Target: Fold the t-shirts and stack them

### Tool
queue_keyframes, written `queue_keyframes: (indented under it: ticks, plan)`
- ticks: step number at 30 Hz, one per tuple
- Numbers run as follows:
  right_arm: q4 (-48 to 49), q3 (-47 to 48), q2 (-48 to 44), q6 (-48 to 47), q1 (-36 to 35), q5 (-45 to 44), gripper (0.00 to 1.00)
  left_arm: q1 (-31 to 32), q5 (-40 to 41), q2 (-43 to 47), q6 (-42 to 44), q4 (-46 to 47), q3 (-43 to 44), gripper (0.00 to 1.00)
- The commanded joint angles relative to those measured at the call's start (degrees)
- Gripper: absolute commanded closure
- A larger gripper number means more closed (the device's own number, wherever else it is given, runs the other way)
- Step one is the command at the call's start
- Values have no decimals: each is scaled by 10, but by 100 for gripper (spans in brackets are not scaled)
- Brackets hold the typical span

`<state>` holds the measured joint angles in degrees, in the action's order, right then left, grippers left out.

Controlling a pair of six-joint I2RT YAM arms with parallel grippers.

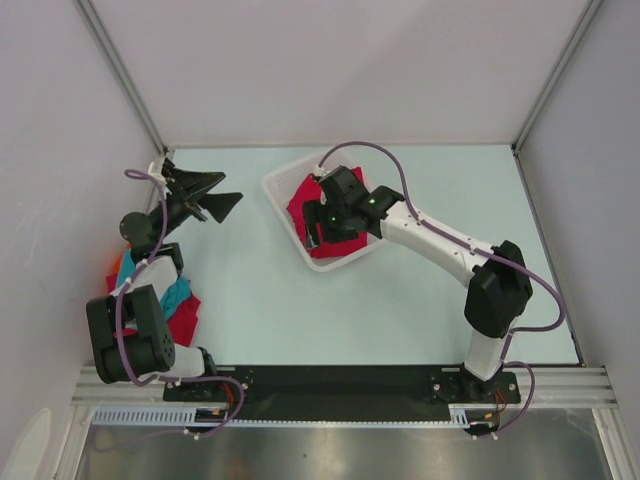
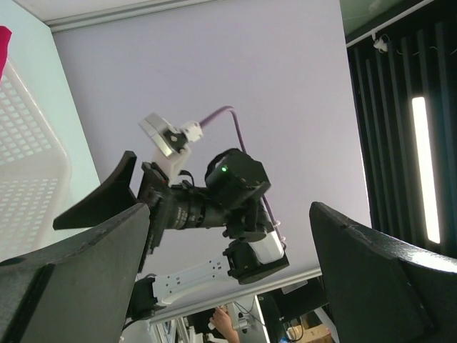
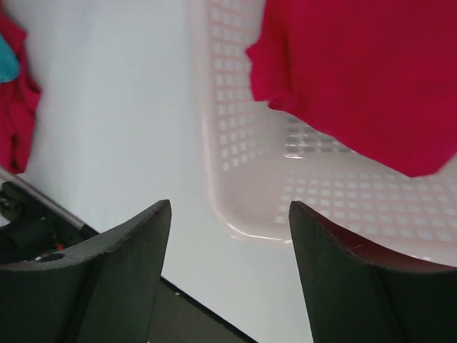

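From above: one white mesh basket (image 1: 283, 186) on the desk (image 1: 400, 300), one crimson t-shirt (image 1: 303, 208) inside, right claw (image 1: 322, 228) over it. Beside the left arm, one heap of t-shirts (image 1: 182, 308) in teal, red and orange.

Left wrist: left claw (image 2: 230, 207) spread wide, empty.

Right wrist: right claw gaping, gripping nothing, just above the basket rim.

Pale table (image 1: 400, 310) with white mesh basket (image 1: 282, 190) and crumpled t-shirts (image 1: 183, 315)
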<state>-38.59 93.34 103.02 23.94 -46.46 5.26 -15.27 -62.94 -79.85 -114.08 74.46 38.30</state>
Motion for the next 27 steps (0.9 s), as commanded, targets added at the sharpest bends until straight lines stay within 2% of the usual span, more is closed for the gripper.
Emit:
queue_keyframes:
  ticks: [1,6,12,17,25,27]
  plan:
    - [-31,4,-18,-19,25,-70,26,10,9,22,4,246,-3,0]
    - [-43,22,2,-39,50,-103,21,26,7,20,8,246,0,0]
    - [9,18,74,-45,104,-40,18,35,9,23,6,246,2,0]
    - [2,90,189,-64,143,-20,18,36,2,37,0,246,5,0]
    - [-16,177,299,-86,161,-16,18,36,1,38,-3,246,14,0]
    - [-16,185,314,-87,166,-3,23,36,-1,37,-3,246,17,0]
